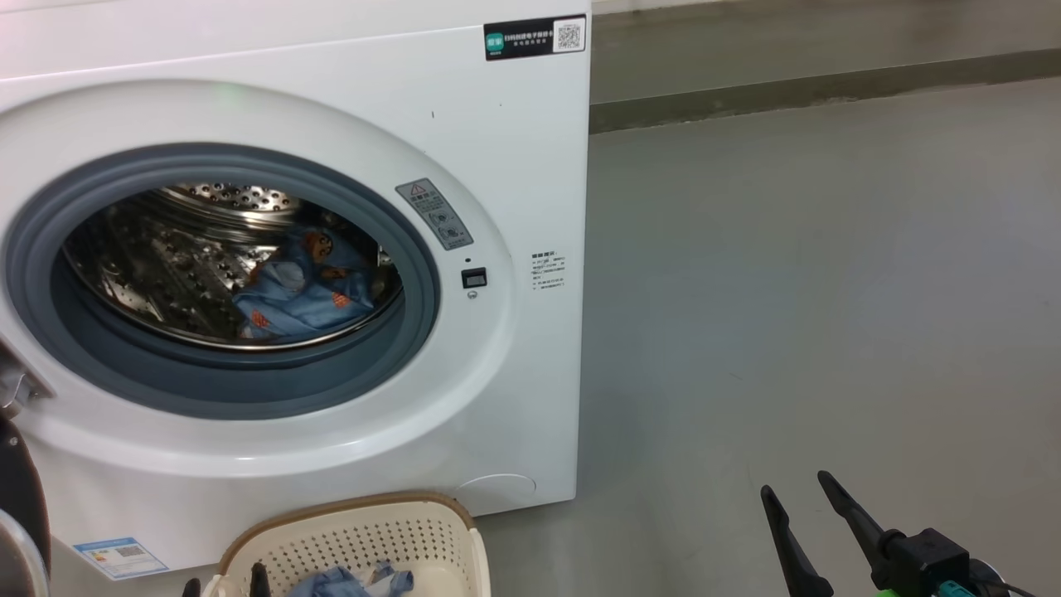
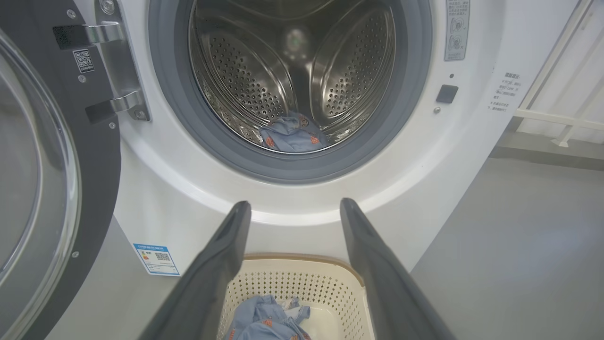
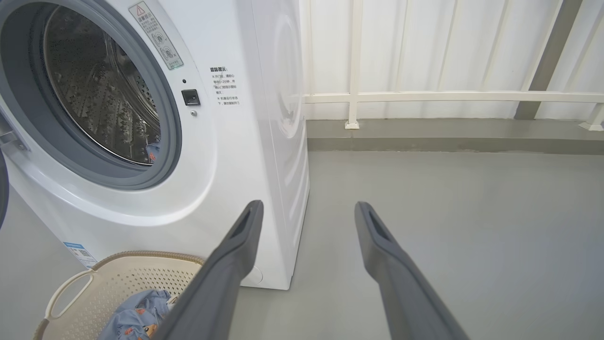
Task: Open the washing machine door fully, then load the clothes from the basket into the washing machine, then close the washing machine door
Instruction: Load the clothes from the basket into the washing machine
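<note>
Clothes (image 1: 302, 286) are split between washing machine (image 1: 497, 166) and basket (image 1: 348, 504) (cream bit maybe); left gripper (image 2: 295, 204) and right gripper (image 3: 309, 205) jaws are spread, empty.

Left hand (image 2: 295, 204), right hand (image 3: 309, 205): splayed, empty

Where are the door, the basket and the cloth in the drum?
door (image 2: 99, 179), left wrist view, on its black rim.
basket (image 2: 306, 285), left wrist view, on its perforated back wall.
cloth in the drum (image 1: 302, 286), head view, on the blue fabric's middle.
</note>
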You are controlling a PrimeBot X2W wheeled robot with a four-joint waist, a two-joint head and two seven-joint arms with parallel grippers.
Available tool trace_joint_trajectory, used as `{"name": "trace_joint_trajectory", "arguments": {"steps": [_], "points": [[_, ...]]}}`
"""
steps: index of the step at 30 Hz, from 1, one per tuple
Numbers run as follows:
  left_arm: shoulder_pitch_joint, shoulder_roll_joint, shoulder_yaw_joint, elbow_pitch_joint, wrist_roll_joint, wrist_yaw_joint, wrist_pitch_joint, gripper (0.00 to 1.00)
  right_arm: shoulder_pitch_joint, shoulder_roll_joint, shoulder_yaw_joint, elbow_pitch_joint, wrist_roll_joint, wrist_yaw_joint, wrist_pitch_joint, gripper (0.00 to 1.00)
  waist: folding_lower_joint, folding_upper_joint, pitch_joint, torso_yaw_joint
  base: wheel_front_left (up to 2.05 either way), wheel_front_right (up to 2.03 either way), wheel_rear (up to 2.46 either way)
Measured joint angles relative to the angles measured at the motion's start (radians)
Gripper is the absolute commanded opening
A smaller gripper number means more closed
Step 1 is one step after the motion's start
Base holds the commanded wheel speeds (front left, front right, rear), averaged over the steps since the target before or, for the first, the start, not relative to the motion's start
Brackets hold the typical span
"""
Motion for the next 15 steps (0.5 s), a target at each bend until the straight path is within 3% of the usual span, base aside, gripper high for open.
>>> {"name": "trace_joint_trajectory", "arguments": {"steps": [15], "points": [[0.018,0.001,0.006,-0.036,0.001,0.001,0.0,1.0,0.0,-0.003,0.007,0.0,0.0,0.0,0.0,1.0,0.0,0.0,-0.002,0.01,0.0,0.0,0.0]]}}
